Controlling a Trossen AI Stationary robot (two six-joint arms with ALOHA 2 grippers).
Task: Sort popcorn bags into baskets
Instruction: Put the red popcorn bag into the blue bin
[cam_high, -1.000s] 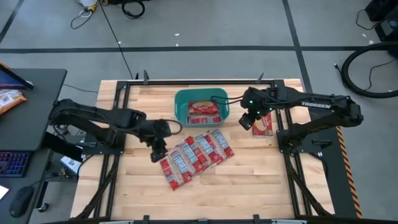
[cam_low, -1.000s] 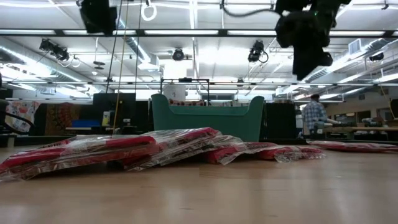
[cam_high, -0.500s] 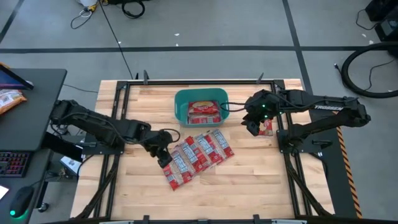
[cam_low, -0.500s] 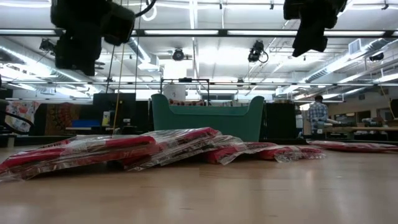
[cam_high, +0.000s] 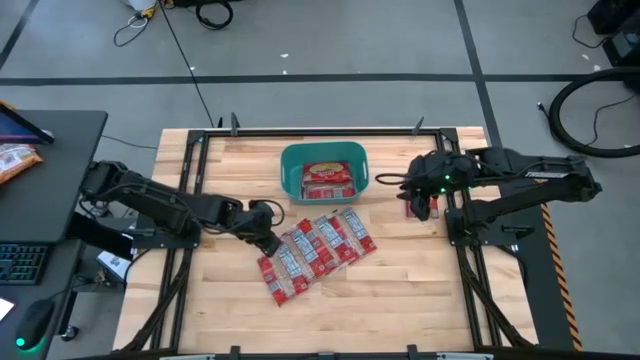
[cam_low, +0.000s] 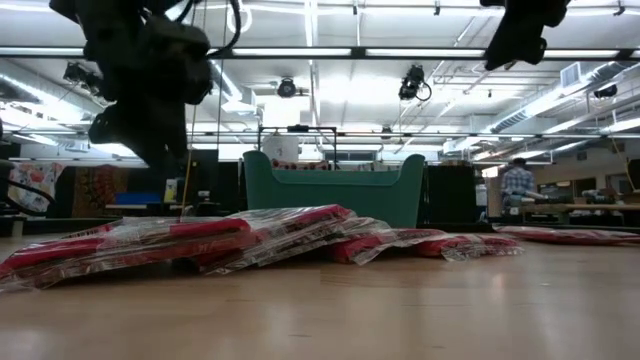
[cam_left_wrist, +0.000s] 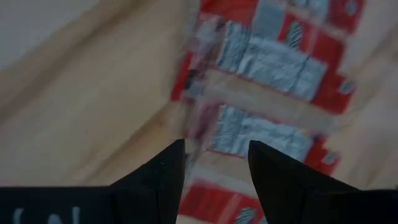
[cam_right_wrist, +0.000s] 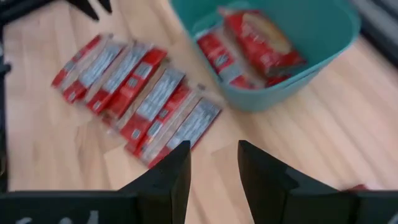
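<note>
Popcorn bags (cam_high: 315, 250) fanned on bench (cam_high: 400, 290), labels unreadable.
L pincer (cam_high: 266, 243) at their 9 o'clock, apart, empty; R pincer (cam_high: 418, 205) at teal tub's (cam_high: 292, 160) 3 o'clock, apart, empty.

Bench (cam_high: 400, 290): pale wood planks, smooth, matt to faintly sheened. Packets (cam_high: 315, 248): red with grey panels, wrapped in glossy, crinkled clear film. Tub (cam_high: 292, 170): teal plastic, smooth, dull sheen. Arms (cam_high: 150, 200): dark, matt. Floor (cam_high: 320, 100): grey, smooth.
</note>
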